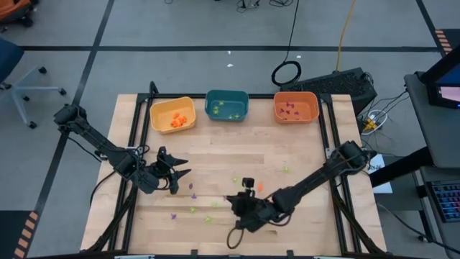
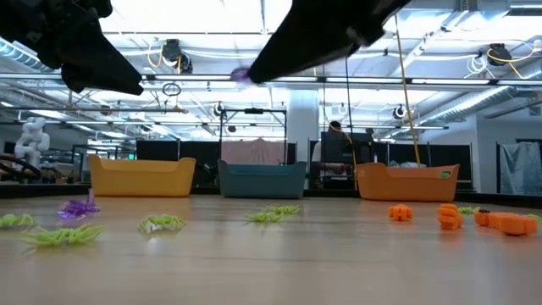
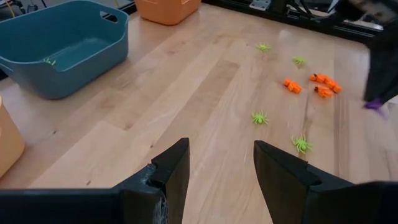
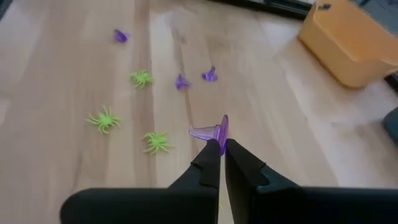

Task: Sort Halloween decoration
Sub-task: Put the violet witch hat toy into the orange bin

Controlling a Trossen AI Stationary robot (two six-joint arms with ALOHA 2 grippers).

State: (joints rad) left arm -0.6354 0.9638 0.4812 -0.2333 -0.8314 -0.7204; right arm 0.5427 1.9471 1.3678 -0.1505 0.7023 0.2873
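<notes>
Trinkets lie scattered over the near half of the wooden table [image 1: 215, 155]: light-green spiders [image 4: 103, 119], small purple pieces [image 4: 209, 75] and a cluster of orange ones [image 3: 323, 86], all tiny beside the grippers. One purple trinket [image 4: 216, 132], curved and flared like a little hat or horn, is pinched between the closed fingertips of the right gripper [image 4: 222, 148]; only the right wrist view shows this grip plainly, while the low view gives just a purple speck [image 2: 240, 76] at the tip of a dark arm lifted above the table, and the high view shows the piece only as a faint speck at the gripper's fingertips near the table's front edge. The left gripper [image 3: 221, 163] hovers over the left part of the table with its fingers apart and nothing between them. Along the far edge stand three bins in a row: the yellow bin [image 1: 172, 115] holds orange trinkets, the teal bin [image 1: 227, 105] holds a few light-green ones, and the orange bin [image 1: 295, 107] holds what look like purple ones, though they are too small to be sure of from above. The low view shows only the bins' outer walls, not their contents, and the left wrist view catches a single green piece inside the teal bin.
</notes>
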